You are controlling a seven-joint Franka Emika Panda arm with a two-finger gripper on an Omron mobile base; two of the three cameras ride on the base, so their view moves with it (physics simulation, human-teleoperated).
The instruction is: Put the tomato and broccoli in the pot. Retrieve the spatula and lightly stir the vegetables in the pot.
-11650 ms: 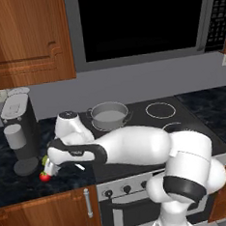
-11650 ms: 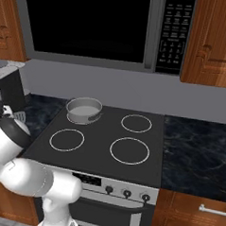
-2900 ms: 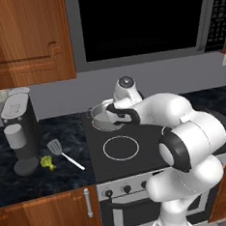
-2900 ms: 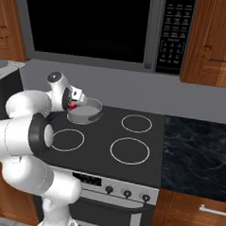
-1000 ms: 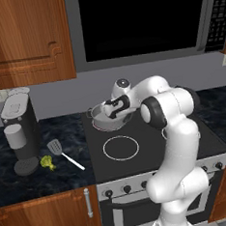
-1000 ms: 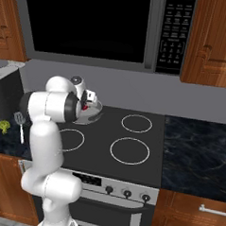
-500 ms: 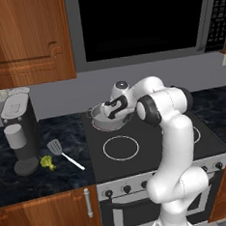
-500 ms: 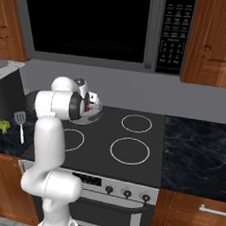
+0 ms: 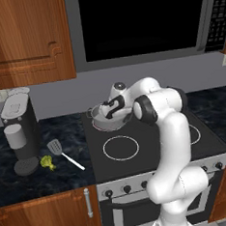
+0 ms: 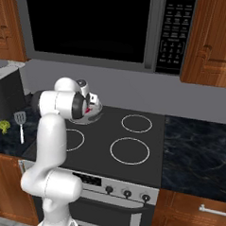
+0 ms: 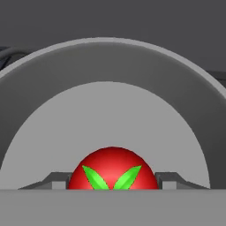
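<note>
- The small round bright red tomato (image 11: 113,170) with green leaves sits directly between the jaws of the two-finger gripper (image 11: 113,182), which are closed against its sides.
- The round grey metal pot (image 11: 110,62) lies straight ahead of and below the jaws, its floor showing beyond the fruit.
- Judged next: release here, since the drop is directly into the pot.
- The yellow-green lumpy broccoli floret (image 9: 46,162) and the slotted grey spatula with a white handle (image 9: 65,155) lie well apart, off toward the dark counter.
</note>
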